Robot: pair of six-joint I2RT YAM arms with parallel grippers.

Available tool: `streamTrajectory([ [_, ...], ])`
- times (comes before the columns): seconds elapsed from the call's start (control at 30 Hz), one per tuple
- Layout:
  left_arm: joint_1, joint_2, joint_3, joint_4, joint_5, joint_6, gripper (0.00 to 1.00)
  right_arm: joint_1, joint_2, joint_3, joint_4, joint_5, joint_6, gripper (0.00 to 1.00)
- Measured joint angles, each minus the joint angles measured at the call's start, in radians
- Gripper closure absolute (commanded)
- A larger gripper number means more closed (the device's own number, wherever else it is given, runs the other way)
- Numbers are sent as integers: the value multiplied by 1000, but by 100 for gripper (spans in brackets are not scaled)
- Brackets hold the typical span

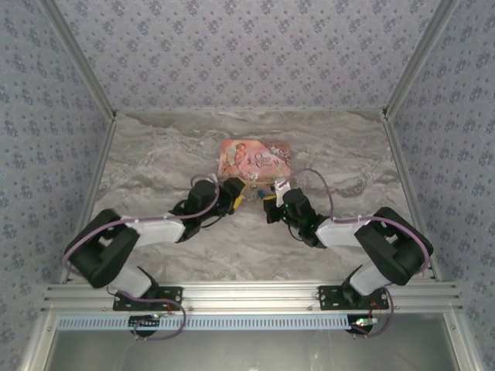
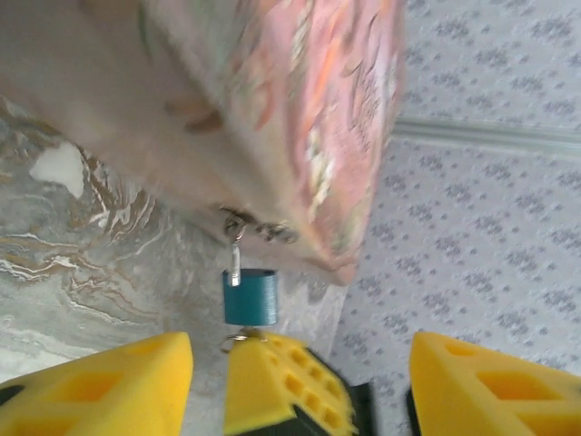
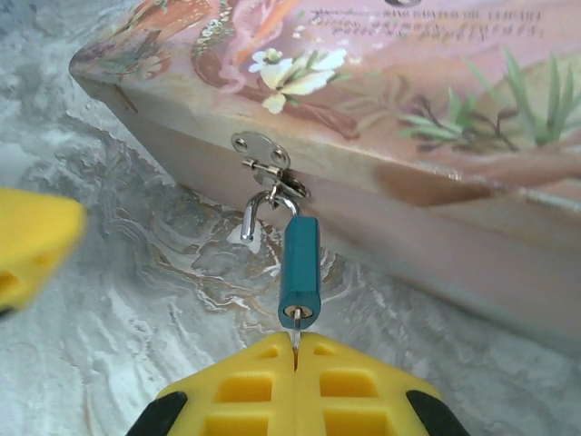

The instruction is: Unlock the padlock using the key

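1. The key (image 3: pixel 295 336) is largely hidden between the pressed-together fingers of the right hand (image 3: pixel 295 352); only a sliver of blade is seen at the keyhole.
2. The left hand (image 1: pixel 239 194) is held open, left of the padlock (image 3: pixel 299 268).
3. The pink tin (image 3: pixel 427 82) is set on the marble tabletop (image 3: pixel 109 318).
4. The padlock is hung from the tin's hasp (image 3: pixel 263 162), just ahead of the right hand.

- The left fingers (image 2: pixel 95 381) are chunky yellow wedges with square pockets.
- The right fingers (image 3: pixel 245 391) match, black at their rear corners.
- Behind the fingers, left arm (image 1: pixel 155 229) and right arm (image 1: pixel 344 229): black joints, white covers, a lilac cable (image 1: pixel 331 197) each.
- Furthest back, black base plates (image 1: pixel 147 297).
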Motion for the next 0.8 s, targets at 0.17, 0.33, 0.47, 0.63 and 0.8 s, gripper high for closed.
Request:
streamTrajectory([
  [0.17, 79, -205, 47, -259, -51, 149, 15, -54, 53, -26, 90, -120, 274, 100],
  [0.33, 192, -307, 116, -445, -107, 278, 11, -83, 113, -30, 163, -198, 527, 94],
  [0.47, 237, -295, 148, -528, -115, 364, 11, -111, 130, -30, 179, -222, 654, 69],
  [0.63, 269, -203, 237, -591, -88, 469, 10, -138, 27, -35, 26, -192, 645, 41],
  [0.8, 309, -29, 401, -636, 36, 618, 10, -216, -93, -39, -30, -228, 525, 30],
])
